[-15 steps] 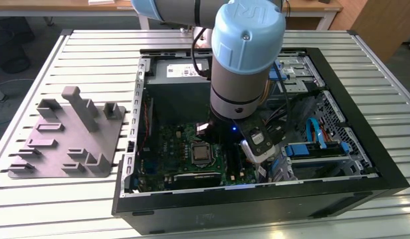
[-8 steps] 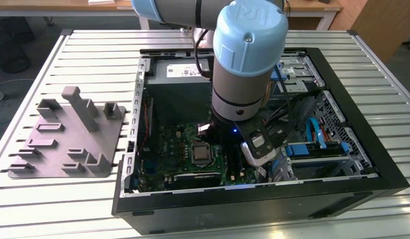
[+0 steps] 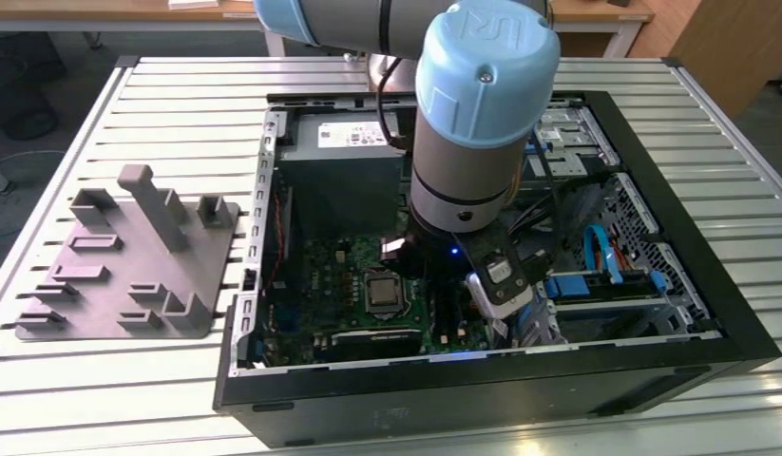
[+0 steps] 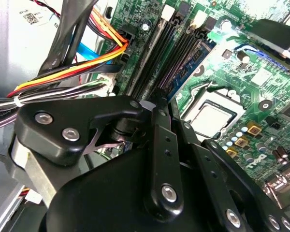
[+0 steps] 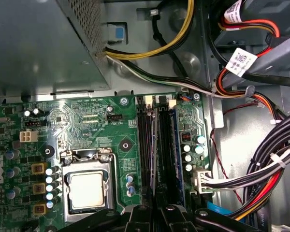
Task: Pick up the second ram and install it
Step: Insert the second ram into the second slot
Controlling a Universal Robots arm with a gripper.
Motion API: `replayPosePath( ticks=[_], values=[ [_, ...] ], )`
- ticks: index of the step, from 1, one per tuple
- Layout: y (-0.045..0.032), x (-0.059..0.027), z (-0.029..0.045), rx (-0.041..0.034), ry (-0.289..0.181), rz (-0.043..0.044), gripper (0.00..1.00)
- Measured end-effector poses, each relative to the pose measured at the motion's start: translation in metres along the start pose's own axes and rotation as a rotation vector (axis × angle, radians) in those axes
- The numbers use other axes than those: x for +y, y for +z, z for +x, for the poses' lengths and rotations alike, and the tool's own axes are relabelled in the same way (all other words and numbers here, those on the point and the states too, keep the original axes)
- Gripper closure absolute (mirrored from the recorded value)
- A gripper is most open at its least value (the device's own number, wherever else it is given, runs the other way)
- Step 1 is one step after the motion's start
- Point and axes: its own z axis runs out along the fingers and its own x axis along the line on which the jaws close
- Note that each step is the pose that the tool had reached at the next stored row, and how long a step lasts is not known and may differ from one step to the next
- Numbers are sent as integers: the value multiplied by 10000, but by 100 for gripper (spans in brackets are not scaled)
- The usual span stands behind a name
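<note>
My gripper [image 3: 496, 313] is down inside the open computer case [image 3: 695, 285], over the black memory slots [image 5: 145, 145] of the green motherboard [image 5: 87, 116]. The second ram [image 5: 154, 150] stands on edge, lined up along the slots, and reaches back to my fingertips. In the second wrist view the second ram [image 4: 187, 65] shows a dark face with blue patches, and the gripper [image 4: 159, 99] has its jaws drawn together on the near end. Whether the stick sits in a slot or just above it, I cannot tell.
The CPU socket [image 5: 89, 186] lies beside the slots. Bundled cables [image 5: 261, 169] crowd the other side. The grey power supply [image 3: 346, 152] fills the far part of the case. On the slatted table at the exterior view's left lies a grey holder tray [image 3: 124, 275] with upright blocks.
</note>
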Motion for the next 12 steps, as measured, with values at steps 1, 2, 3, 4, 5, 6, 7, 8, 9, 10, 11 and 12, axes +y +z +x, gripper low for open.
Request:
replayPosePath(
  ticks=[1,2,3,4,5,6,7,8,9,10,11,12],
  values=[
    [0,0,-1,2,-25,-1,86],
    [0,0,-1,12,-114,-3,86],
    [0,0,-1,27,-257,-8,86],
    [0,0,0,43,-411,-14,86],
    [0,0,0,53,-509,-17,86],
    [0,0,0,55,-533,-18,86],
    [0,1,-1,55,-535,-18,86],
    [0,1,-2,56,-536,-19,86],
    [0,1,-4,56,-536,-19,86],
    [1,2,-6,56,-536,-20,86],
    [1,4,-7,56,-535,-18,86],
    [2,6,-8,55,-535,-13,86]
  ],
)
